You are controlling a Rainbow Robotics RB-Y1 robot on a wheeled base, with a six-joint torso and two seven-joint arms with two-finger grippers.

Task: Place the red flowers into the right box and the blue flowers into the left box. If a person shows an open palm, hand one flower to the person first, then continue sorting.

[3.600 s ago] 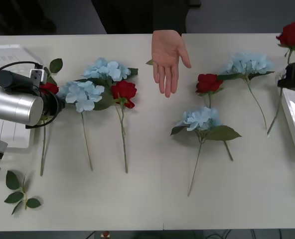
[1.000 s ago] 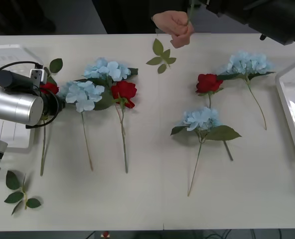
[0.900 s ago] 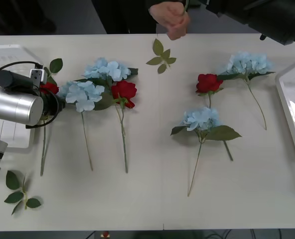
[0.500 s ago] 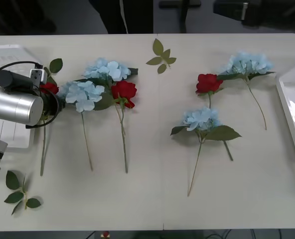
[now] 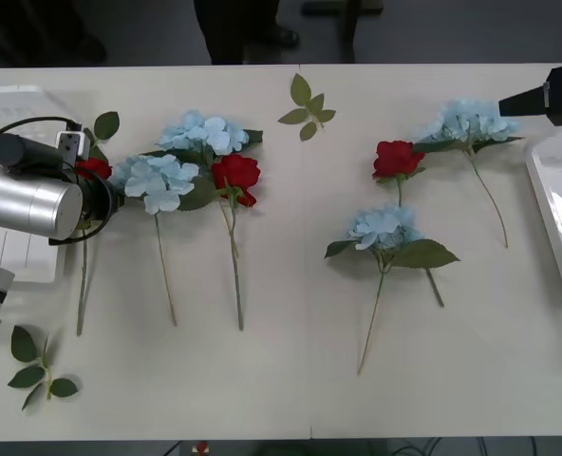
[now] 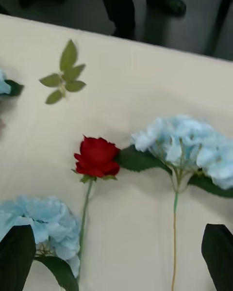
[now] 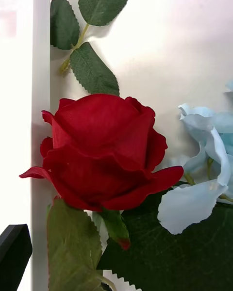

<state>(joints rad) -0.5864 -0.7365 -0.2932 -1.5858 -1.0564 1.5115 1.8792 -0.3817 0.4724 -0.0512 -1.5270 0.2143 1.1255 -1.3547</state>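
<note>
On the pale table top [image 5: 290, 370] lie the artificial flowers, spread in two loose groups. At the left, the left gripper [image 7: 14, 252] hangs just over a deep-red rose [image 5: 93, 168] beside the translucent-white ribbed left box [image 5: 15, 100]; only one black fingertip [image 7: 13, 246] shows in its wrist view, but its fingers are wide apart. That rose's bloom [image 7: 99, 150] sits between the box rim and a pale-blue petal cluster, with green leaves around it. Just right of it lie two pale-blue fluffy hydrangea clusters [image 5: 181, 152] with broad leaves, their thin stems running toward the near edge, and a second deep-red rose [image 5: 235, 176] touching them. A loose green leaf sprig [image 5: 305, 104] rests near the far edge at the middle, another small sprig [image 5: 39, 366] at the near left corner.

Right of centre lies a third deep-red rose [image 5: 397, 159], with a pale-blue cluster [image 5: 384, 228] nearer and a second pale-blue cluster [image 5: 471, 122] farther right. The right gripper [image 6: 119, 259] hovers above this group at the far right; its two black fingers [image 6: 15, 254] stand wide apart with nothing between them, the rose [image 6: 97, 156] and the blue cluster [image 6: 187, 143] lying on the table beyond them. The shallow white plastic right box [image 5: 561, 209] sits at the right edge, seen in part. Dark trousers and shoes of the person [image 5: 234, 24] stand beyond the far edge.
</note>
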